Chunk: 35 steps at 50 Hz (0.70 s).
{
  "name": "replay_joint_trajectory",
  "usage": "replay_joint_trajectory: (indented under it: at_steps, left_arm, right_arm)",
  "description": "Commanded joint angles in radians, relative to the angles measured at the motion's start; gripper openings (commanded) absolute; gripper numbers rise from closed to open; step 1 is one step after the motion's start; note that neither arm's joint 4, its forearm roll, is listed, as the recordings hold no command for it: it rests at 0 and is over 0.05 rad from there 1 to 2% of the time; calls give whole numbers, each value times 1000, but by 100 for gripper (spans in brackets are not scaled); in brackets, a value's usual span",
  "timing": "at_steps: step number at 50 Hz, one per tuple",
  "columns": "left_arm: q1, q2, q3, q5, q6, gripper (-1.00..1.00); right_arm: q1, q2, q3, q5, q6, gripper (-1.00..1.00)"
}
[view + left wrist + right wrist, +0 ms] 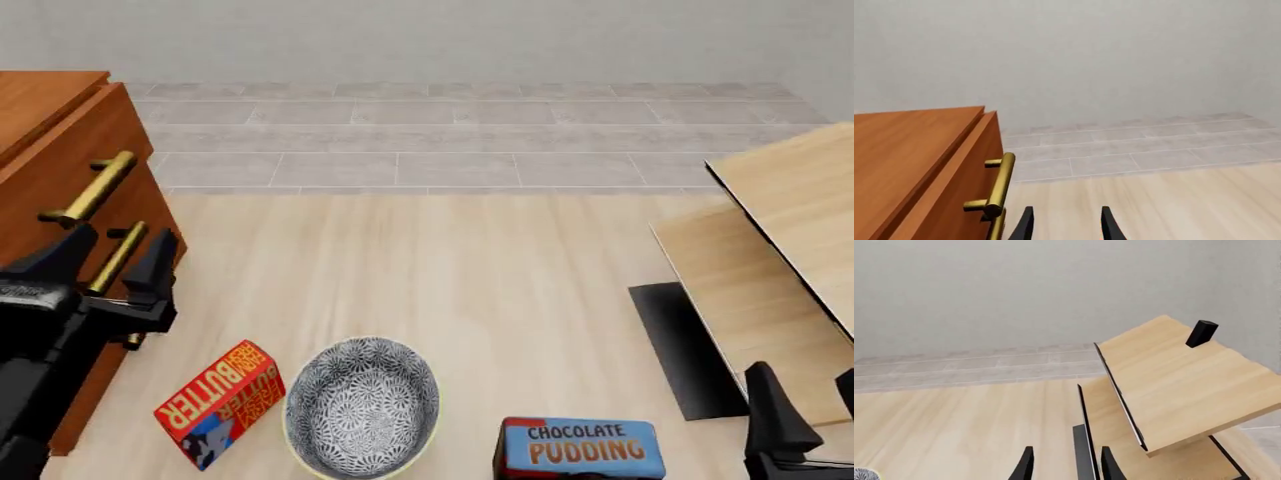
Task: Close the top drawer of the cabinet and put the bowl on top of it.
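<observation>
The top drawer (67,150) sits just beyond the left claw (107,262), whose jaws gape empty; pushing off-centre could snag its brass handle (91,188).

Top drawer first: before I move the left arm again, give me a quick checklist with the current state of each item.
1. Top drawer shut: cannot tell; in the left wrist view its front looks nearly level with the cabinet edge, but a small gap may remain.
2. Left gripper open: ok, its fingers are spread.
3. Left gripper placed at the drawer fronts: ok, in the front view it sits in front of the brass handles.
4. Cabinet top free for the bowl: ok on the part in view; the rest is out of frame.
5. Bowl reachable: ok, upright on the table between the butter box and the pudding box.
6. Right gripper free: ok, open and holding nothing.
</observation>
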Motion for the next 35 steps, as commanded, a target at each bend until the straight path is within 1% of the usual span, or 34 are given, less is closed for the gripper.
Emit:
replay_joint_trajectory:
  at_steps: [1, 6, 7, 8, 20, 21, 26, 35]
  left_arm:
    - [11, 205, -101, -96, -13, 100]
    - [15, 241, -137, -92, -21, 100]
    - [27, 290, -178, -86, -39, 100]
    - [34, 305, -183, -91, -38, 100]
    - [85, 391, -213, -122, -38, 100]
    - [107, 411, -220, -133, -30, 100]
    - [139, 425, -217, -148, -10, 100]
    - [184, 448, -209, -176, 2, 100]
  right_arm:
    - [-4, 0, 3, -3, 2, 100]
    - [-5, 0, 1, -1, 1, 100]
    - [-8, 0, -4, 2, 2, 100]
    - [-8, 0, -4, 3, 3, 100]
    - [-12, 0, -2, 2, 6, 100]
    - [-12, 0, -3, 1, 6, 100]
    - [-13, 0, -3, 1, 8, 100]
    - [-14, 0, -3, 2, 10, 100]
